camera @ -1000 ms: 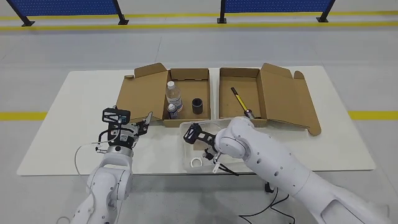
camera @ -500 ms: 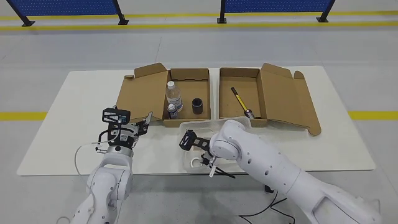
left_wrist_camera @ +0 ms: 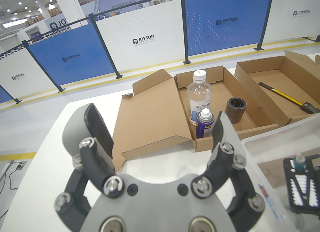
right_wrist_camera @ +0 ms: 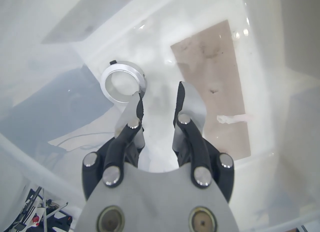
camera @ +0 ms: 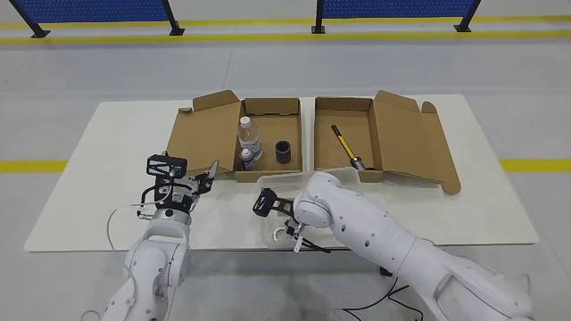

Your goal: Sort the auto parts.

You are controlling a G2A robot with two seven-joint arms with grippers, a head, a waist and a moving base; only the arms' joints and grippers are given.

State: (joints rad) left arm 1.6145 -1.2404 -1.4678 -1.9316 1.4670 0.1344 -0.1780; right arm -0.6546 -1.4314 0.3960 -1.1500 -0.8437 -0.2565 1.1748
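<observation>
Left gripper (left_wrist_camera: 156, 115) hovers over white table (camera: 98, 160) beside open flap of left box, fingers spread wide, empty. Left cardboard box (camera: 268, 109) holds clear bottle (camera: 249, 134), spray can (camera: 246, 157) and black sleeve (camera: 284, 152). Clear plastic bin (camera: 272, 178) sits just in front of both boxes. Right gripper (right_wrist_camera: 158, 98) inside bin, fingers partly open, gripping nothing, one fingertip at rim of metal ring (right_wrist_camera: 123, 85) lying flat on bin floor. Right cardboard box (camera: 343, 107) holds yellow-and-black measuring tool (camera: 344, 145).
</observation>
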